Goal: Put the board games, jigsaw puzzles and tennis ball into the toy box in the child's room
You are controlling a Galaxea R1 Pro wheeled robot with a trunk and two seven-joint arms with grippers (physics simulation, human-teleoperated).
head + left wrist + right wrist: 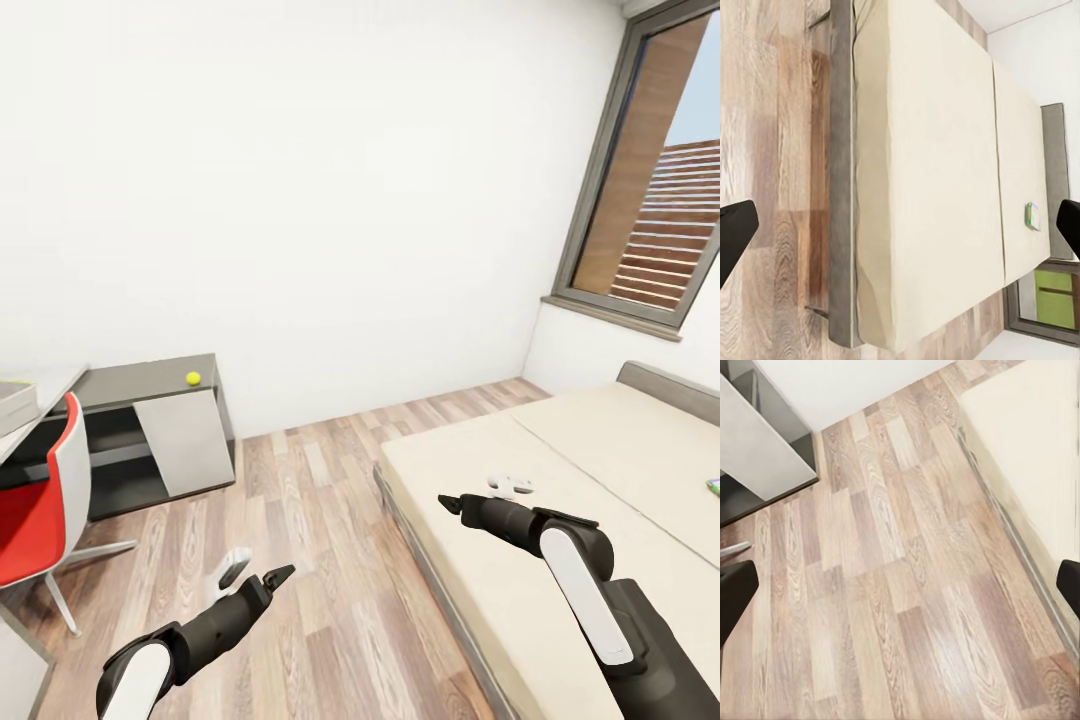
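White walls and a light wood-plank floor (330,560) frame the child's room, with a dark-framed window (655,190) at the right and a large low bed with a plain beige mattress (560,470) below it. Both arms hang over the gap between floor and bed, neither holding anything.

On the far right edge of the mattress lies a small flat green-and-white game box (714,487), cut off by the head view's border; the left wrist view shows it more fully (1033,215), resting near the headboard end, close to the mattress's far side edge. It lies ahead and to the right of the right gripper (448,503), well apart from it across most of the mattress. The right arm is plainly the nearer one; the left gripper (258,576) hangs over the floor, farther off. The box looks slightly oblong, its long axis running roughly along the length of the bed, though it is too small to be sure.

Both grippers look spread: in each wrist view the dark fingertips (735,232) (735,592) sit at opposite edges with nothing between them.

A small yellow-green tennis ball (193,378) rests on a lower dark grey desk (150,385) against the wall at the left, beside a red-and-white chair (45,500). The small white shape just beyond the right gripper is part of my own arm.

My judgement: the base must close on the bed before the right arm can reach the box.
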